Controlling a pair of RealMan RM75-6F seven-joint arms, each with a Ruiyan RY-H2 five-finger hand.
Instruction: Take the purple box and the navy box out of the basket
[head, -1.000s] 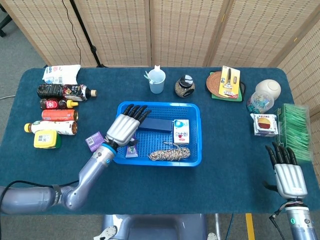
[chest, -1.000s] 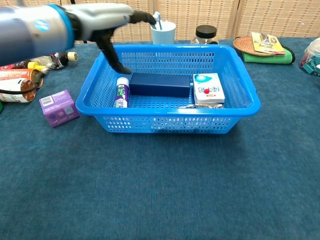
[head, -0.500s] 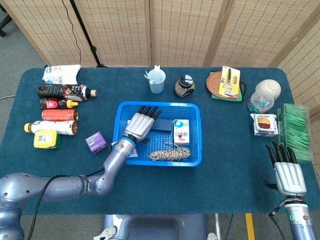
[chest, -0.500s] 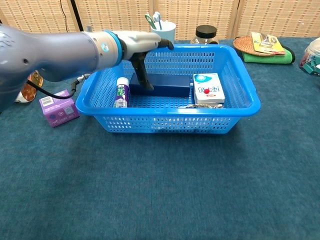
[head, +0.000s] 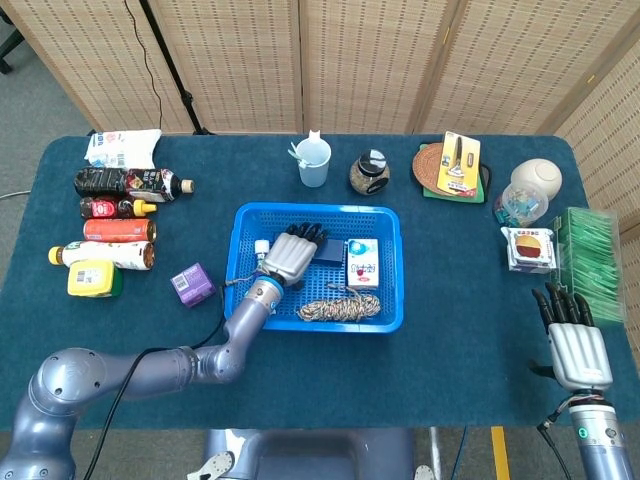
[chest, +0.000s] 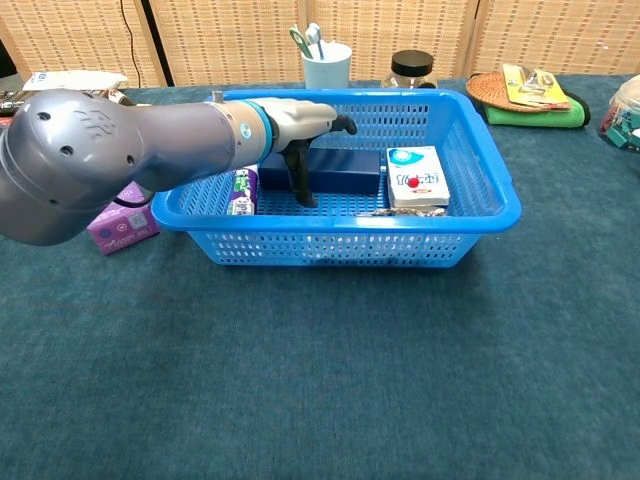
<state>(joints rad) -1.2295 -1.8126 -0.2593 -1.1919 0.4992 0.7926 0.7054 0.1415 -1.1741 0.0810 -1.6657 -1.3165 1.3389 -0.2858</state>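
A blue basket (head: 392, 270) sits mid-tabletop (head: 460, 300). The left hand (head: 291, 255) reaches inside it, over the navy box (chest: 345, 168), which lies along the basket's back wall. From the chest view its thumb points down in front of the box while the fingers (chest: 340, 122) stretch over the top; whether they grip is unclear. The head view shows the purple box (head: 191, 284) on the tabletop left of the basket, and the right hand (head: 576, 345) at the near right edge, fingers extended, holding nothing.
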